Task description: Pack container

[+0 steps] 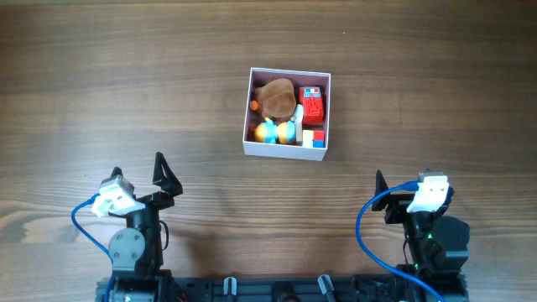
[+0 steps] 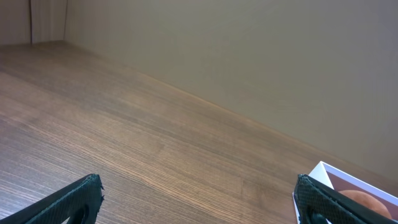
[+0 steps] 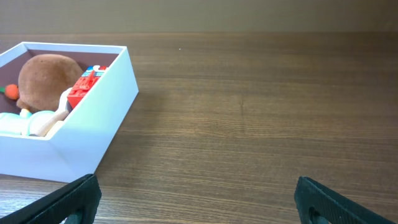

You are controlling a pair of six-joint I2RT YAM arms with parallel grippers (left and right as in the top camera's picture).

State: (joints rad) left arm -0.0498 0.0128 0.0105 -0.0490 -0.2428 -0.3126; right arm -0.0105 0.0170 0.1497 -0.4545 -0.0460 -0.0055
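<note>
A: The surface is a dark wood-grain table (image 1: 126, 75), and the left wrist view shows a plain beige wall behind it. Where is the container?

B: The container (image 1: 284, 150) sits flat on the table, lidless, with white walls and a maroon inside. Both arms are on its near side. Toys lie inside it. A brown plush (image 1: 276, 98) fills the far-left part, with a red toy (image 1: 312, 106) just right of it. A small orange piece (image 1: 255, 106) is at the left wall. Blue-and-yellow pieces (image 1: 268, 132) lie along the near wall, and a red-and-white block (image 1: 313, 138) is in the near-right corner.

A: Pincers?

B: The left gripper (image 2: 199, 208) has its fingers spread wide and holds nothing. It is near-left of the container and well apart from it. Only a corner of the container shows in its view. The right gripper (image 3: 199, 208) is also spread wide and empty, near-right of the container and well apart. Neither touches the container.
</note>
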